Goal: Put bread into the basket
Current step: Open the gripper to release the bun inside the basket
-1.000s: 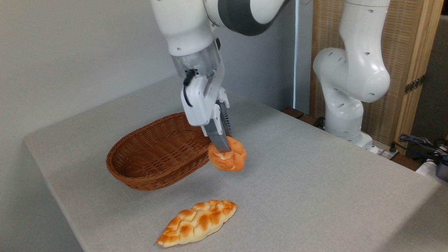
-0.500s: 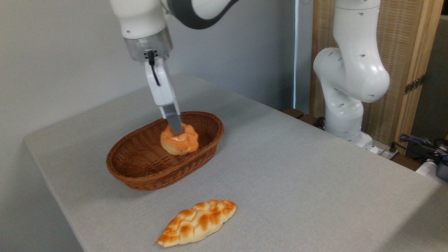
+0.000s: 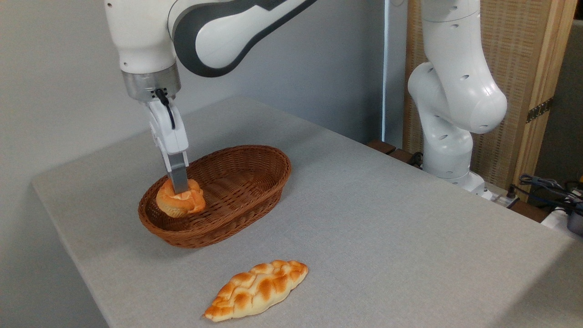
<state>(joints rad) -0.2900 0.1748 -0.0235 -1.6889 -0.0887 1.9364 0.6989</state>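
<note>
We see no readable writing anywhere. Our white arm reaches down from upper left, its gripper (image 3: 179,189) pointing straight down with fingers closed on the knotted orange bun (image 3: 180,203), held inside the left end of the wicker basket (image 3: 255,200). One finger hides the other; a braided loaf (image 3: 257,289) lies on the grey table (image 3: 410,237) nearby.

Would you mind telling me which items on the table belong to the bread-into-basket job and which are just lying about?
Part of the job:
- bun, gripped in the gripper jaws, low inside the basket's left end
- wicker basket

Just lying about:
- braided loaf on the table, in front of the basket
</note>
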